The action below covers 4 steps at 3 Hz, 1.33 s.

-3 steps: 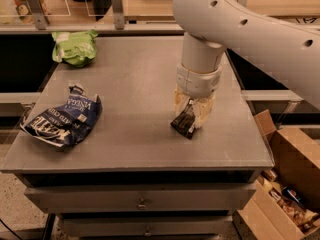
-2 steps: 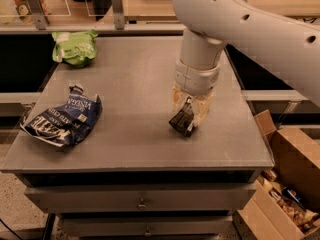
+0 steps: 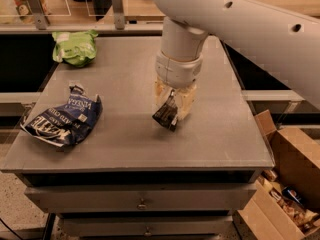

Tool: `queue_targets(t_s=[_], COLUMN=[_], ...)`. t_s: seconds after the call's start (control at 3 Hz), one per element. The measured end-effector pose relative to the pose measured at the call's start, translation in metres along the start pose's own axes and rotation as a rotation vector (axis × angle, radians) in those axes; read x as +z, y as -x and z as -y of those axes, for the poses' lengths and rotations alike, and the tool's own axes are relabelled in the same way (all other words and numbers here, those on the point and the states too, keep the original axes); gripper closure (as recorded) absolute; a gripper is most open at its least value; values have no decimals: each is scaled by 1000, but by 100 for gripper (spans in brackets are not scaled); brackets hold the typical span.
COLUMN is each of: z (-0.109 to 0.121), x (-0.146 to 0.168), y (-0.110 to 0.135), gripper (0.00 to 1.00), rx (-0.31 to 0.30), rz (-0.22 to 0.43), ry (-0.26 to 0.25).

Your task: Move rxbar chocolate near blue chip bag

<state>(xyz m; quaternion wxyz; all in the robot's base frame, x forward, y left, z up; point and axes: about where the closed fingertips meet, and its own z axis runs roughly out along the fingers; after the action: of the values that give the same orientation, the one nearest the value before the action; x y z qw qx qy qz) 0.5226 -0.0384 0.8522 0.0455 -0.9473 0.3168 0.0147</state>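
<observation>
Grey table (image 3: 225, 134): hand (image 3: 171, 113) mid-surface, grasping rxbar chocolate (image 3: 164, 119); blue chip bag (image 3: 62, 119) well apart at edge.

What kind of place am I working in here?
Probably an office snack area or lab mock-up: a grey drawer-fronted counter, the blue chip bag on it, and a cardboard box of packets beside. The gripper hangs over mid-counter, holding the rxbar chocolate.

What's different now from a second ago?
The gripper, shut on the chocolate bar, has carried it a little way toward the blue chip bag. That bag and the green bag lie where they were on the table.
</observation>
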Motion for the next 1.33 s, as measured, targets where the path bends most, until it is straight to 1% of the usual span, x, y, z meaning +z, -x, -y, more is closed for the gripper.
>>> queue_targets(t_s=[0.33, 0.67, 1.0, 1.33], z=[26, 49, 72, 93], x=[0, 14, 28, 31], y=[25, 54, 82, 102], gripper=[100, 100, 85, 61], rx=[-44, -105, -167, -208], rz=[-17, -42, -45, -42], ry=[-15, 6, 27, 22])
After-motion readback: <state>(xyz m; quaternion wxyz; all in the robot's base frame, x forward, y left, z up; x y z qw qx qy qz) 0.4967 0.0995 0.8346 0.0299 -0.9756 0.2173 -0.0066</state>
